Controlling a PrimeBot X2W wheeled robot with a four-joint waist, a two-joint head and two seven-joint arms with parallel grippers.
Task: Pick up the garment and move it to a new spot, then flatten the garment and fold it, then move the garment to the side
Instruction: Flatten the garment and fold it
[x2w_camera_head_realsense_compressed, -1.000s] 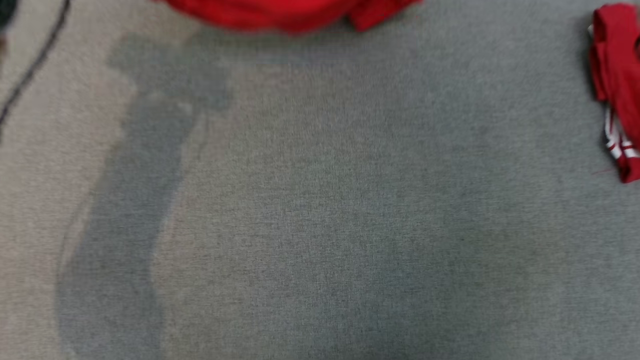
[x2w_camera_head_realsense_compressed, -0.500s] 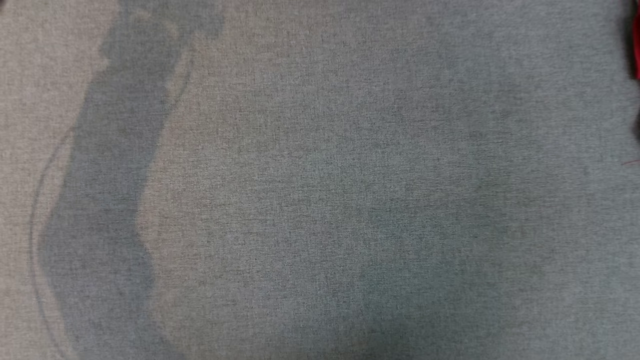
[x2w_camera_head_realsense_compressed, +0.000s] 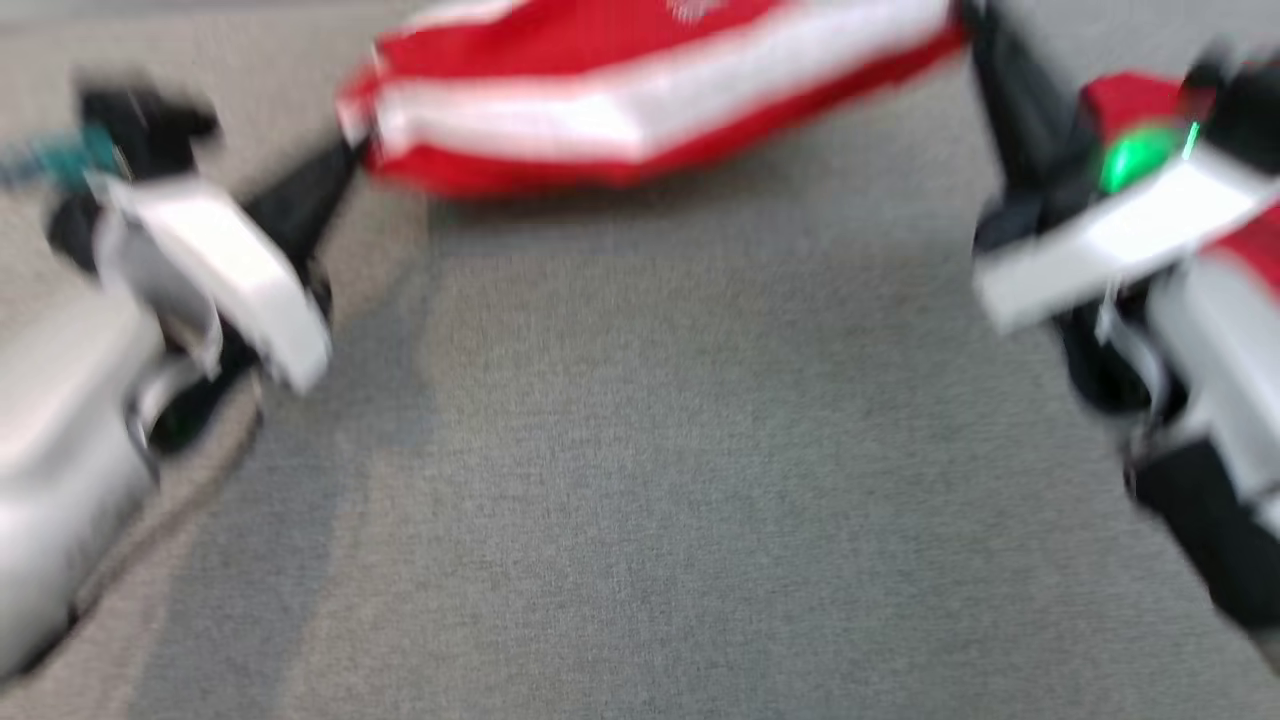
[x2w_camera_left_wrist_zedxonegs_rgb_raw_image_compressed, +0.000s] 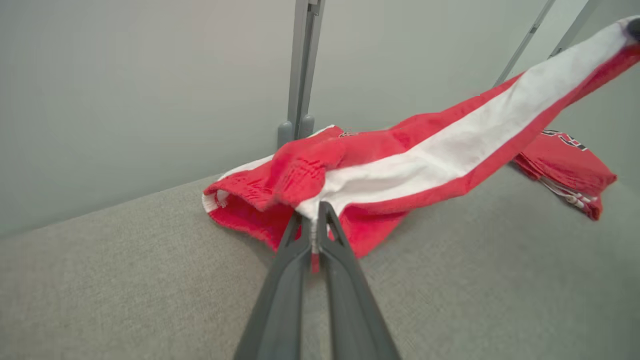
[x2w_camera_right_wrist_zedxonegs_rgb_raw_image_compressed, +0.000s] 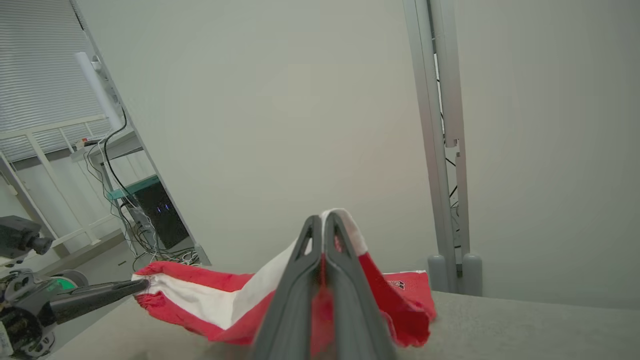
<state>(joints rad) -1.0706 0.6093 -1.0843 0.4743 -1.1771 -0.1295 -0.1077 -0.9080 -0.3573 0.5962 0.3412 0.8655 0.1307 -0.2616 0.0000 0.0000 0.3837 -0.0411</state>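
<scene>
garment (x2w_camera_left_wrist_zedxonegs_rgb_raw_image_compressed: 450, 145): strung between left tool (x2w_camera_left_wrist_zedxonegs_rgb_raw_image_compressed: 314, 212) and right tool (x2w_camera_right_wrist_zedxonegs_rgb_raw_image_compressed: 322, 220), an end pinched in each; its slack rests on bench (x2w_camera_left_wrist_zedxonegs_rgb_raw_image_compressed: 125, 280).
left tool: at garment's left end, low over bench.
right tool: at garment's right end, higher.
second garment (x2w_camera_left_wrist_zedxonegs_rgb_raw_image_compressed: 565, 167): on bench, behind garment's right part.
post (x2w_camera_left_wrist_zedxonegs_rgb_raw_image_compressed: 300, 75): upright at bench's far edge, behind garment, before wall (x2w_camera_left_wrist_zedxonegs_rgb_raw_image_compressed: 125, 100).

Glossy white wrist shells (x2w_camera_head_realsense_compressed: 215, 265); long dark-grey tapering fingers (x2w_camera_left_wrist_zedxonegs_rgb_raw_image_compressed: 280, 300), slotted near the tips; green light (x2w_camera_head_realsense_compressed: 1135, 158) glowing beside the right shell.
</scene>
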